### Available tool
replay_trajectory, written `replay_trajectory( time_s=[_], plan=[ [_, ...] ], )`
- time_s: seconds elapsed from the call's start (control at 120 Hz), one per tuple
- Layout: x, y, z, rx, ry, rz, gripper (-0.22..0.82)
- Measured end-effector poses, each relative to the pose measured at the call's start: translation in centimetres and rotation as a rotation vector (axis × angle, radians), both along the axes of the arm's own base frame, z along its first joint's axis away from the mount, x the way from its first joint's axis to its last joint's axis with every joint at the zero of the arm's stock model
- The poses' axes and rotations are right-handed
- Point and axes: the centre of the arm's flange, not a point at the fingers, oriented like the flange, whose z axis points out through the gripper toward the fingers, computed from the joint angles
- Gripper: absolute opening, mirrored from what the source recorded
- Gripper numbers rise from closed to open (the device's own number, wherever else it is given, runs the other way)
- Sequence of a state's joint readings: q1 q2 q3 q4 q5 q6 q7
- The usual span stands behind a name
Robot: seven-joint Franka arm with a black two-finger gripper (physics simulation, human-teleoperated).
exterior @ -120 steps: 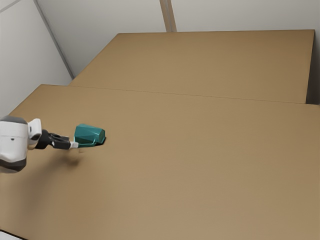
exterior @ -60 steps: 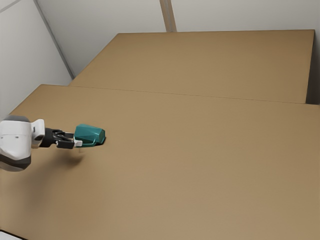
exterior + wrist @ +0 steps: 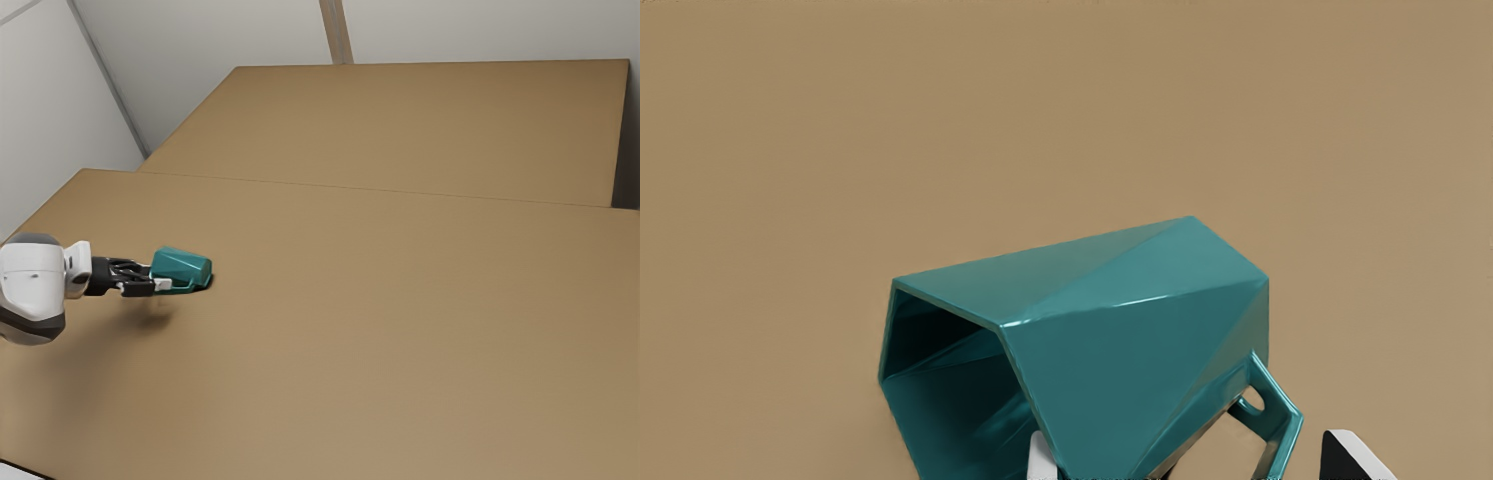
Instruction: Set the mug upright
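Mug (image 3: pixel 1120 347) lies on its side, open hand (image 3: pixel 1188 450) straddling its handle (image 3: pixel 1285 427); closing squarely before tilting mouth-up should limit slip.

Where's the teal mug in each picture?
Exterior view: the teal mug lies on its side toward the exterior view's left, at the end of the hand.
Wrist view: big and close, its open mouth by one white fingertip, its handle seen between the two fingertips.
Landmark in both: the hand's white fingertips, beside the mug.
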State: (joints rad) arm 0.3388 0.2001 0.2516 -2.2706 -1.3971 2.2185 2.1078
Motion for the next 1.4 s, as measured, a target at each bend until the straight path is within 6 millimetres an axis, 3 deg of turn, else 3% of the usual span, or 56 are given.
replay_trajectory(
  time_s=[0.425,0.767,1.233,1.4],
  plan=[
    [0.6,-0.4,0.3,0.004,-0.027,-0.014,0.07],
    [1.2,-0.4,1.3,0.022,-0.051,-0.019,-0.09],
    [1.6,-0.7,3.0,0.05,-0.078,-0.021,-0.15],
    [2.4,-2.0,6.2,0.143,-0.088,-0.085,-0.17]
  ],
)
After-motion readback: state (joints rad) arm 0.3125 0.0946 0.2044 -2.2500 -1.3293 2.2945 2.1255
